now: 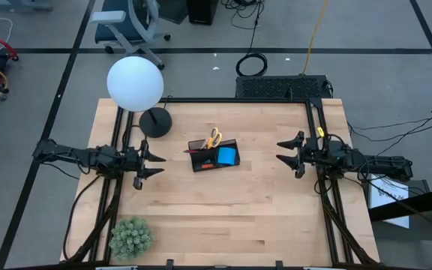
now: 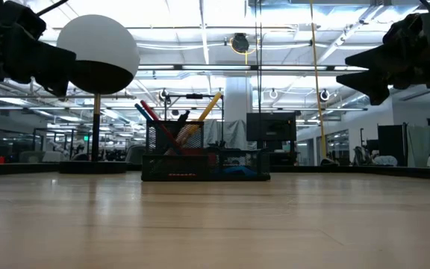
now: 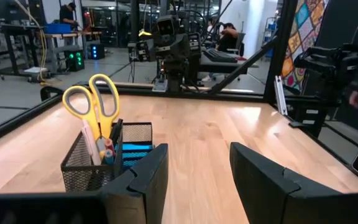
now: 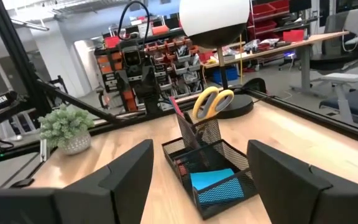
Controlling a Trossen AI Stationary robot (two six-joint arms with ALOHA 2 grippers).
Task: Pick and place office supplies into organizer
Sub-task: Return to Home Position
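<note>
Tabletop (image 1: 238,210) carries one organizer (image 1: 194,162), one scissors (image 1: 214,137) inside; left pincer (image 1: 162,165), right pincer (image 1: 279,151) agape.

Illumination is bright and even. The source is the ceiling strip lights (image 2: 200,69), seen in the low view.

High view: the desk (image 1: 223,210) is uniformly lit, and the shadows on it are faint and soft-edged.

Low view: backlight is strong. The organizer (image 2: 204,166) and the lower half of the globe lamp (image 2: 98,54) appear dark. The desk surface carries a pale sheen.

Left wrist view: glare lies on the desk beside the black frame post (image 3: 272,56).

Right wrist view: the globe lamp is near pure white, with a shaded lower rim.
</note>
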